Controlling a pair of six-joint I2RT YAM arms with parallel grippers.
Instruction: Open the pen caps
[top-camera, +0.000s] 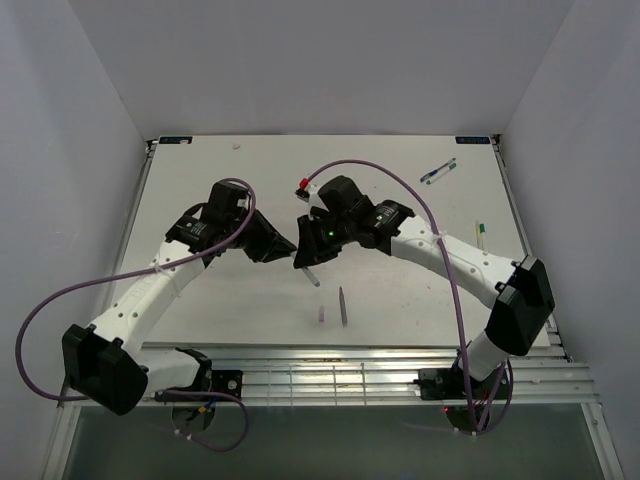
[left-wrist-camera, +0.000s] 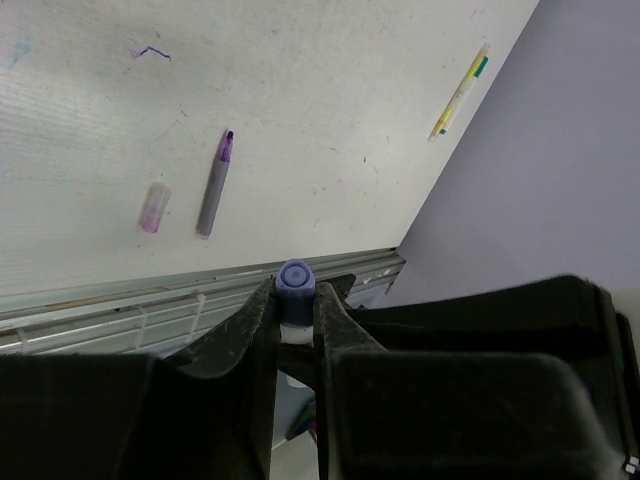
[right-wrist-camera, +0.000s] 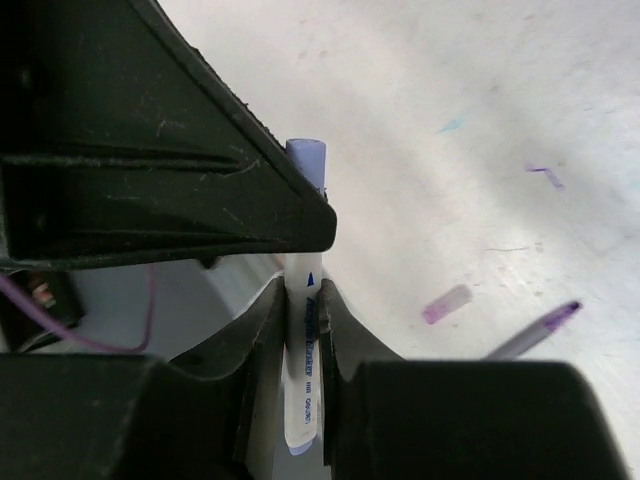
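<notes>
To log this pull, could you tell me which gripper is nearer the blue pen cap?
Left. The left gripper is clamped on the blue cap itself; the right gripper holds the pen barrel further down.

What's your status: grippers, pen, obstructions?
Left gripper shut on blue cap; right gripper shut on the pen barrel. Cap looks still on. Uncapped purple pen and purple cap lie aside, nothing blocking.

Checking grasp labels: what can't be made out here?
- Left wrist: barrel of held pen hidden behind left gripper; only blue cap end shows.
- Right wrist: cap-barrel seam covered by left gripper's finger, above right gripper.
- Top external: grasp hidden under both grippers; far pens too small to tell if capped.
</notes>
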